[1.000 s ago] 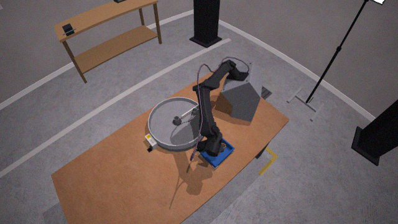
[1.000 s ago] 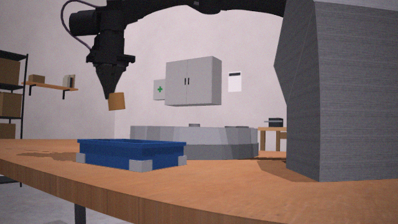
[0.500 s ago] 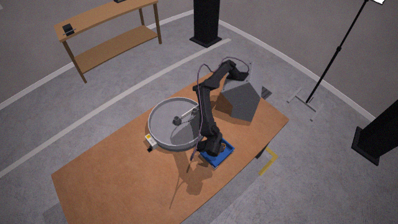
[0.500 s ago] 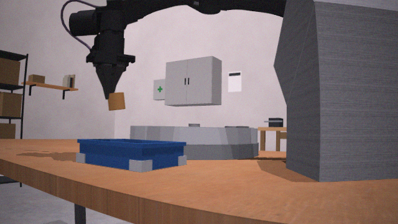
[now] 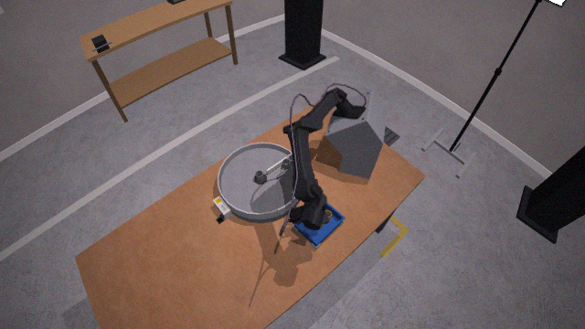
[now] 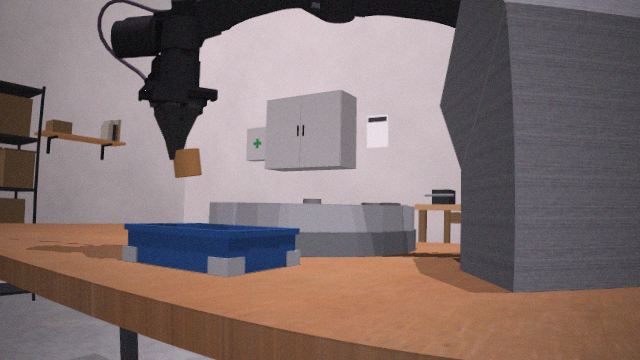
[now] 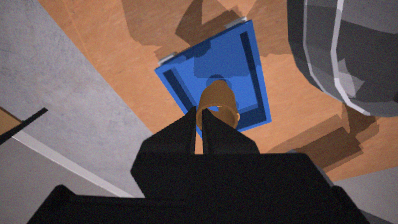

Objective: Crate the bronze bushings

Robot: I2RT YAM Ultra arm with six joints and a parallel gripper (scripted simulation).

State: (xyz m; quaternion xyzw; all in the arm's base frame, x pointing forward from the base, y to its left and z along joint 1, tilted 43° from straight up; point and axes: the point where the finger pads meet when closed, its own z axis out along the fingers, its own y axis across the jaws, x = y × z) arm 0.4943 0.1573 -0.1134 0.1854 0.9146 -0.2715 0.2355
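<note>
Pincer [image 6: 173,156] [image 7: 199,111] grips bronze bushing [image 6: 188,163] [image 7: 218,107], its bore visible only in wrist view.

And it's a dead-still stretch here: the arm [image 5: 303,160] [image 6: 280,15] shows no visible shift in the middle of the top view or across the upper part of the exterior view. The bronze bushing [image 6: 188,163] [image 7: 218,102], left of centre in the exterior view, matches its earlier spot too!
</note>
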